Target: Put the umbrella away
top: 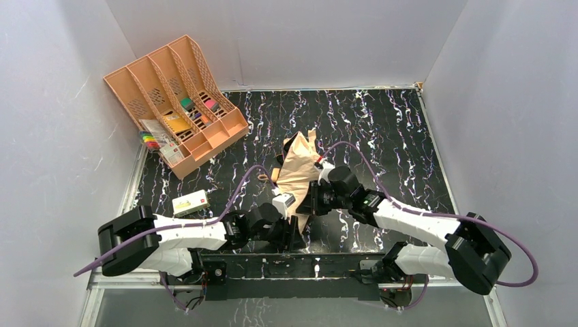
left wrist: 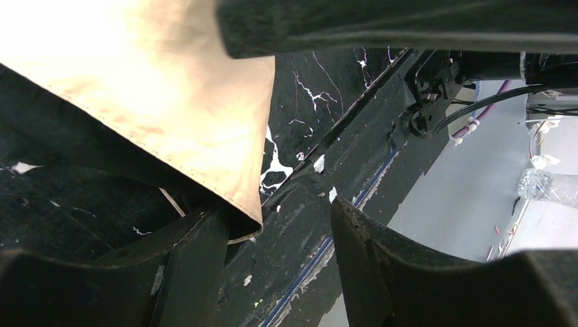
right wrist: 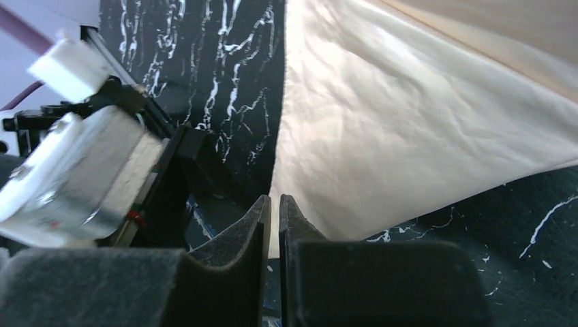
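The umbrella (top: 300,170) lies half-collapsed in the middle of the black marbled table, its pale beige fabric crumpled. My right gripper (top: 310,201) is at the fabric's near right edge. In the right wrist view the right gripper (right wrist: 275,199) has its jaws almost together, with a thin fold of the umbrella (right wrist: 409,122) in the slit. My left gripper (top: 294,235) sits at the near tip of the fabric, close to the table's front edge. In the left wrist view the left gripper (left wrist: 276,208) stands open; a corner of the umbrella (left wrist: 170,102) drapes over its left finger (left wrist: 191,259), and reaches into the gap between the fingers.
A peach-orange divided file tray (top: 136,88) holding small coloured items lies at the back left. A small white box (top: 190,202) rests on the table left of the arms. Grey walls close in three sides. The table's front edge (left wrist: 354,197) runs just beyond the left fingers.
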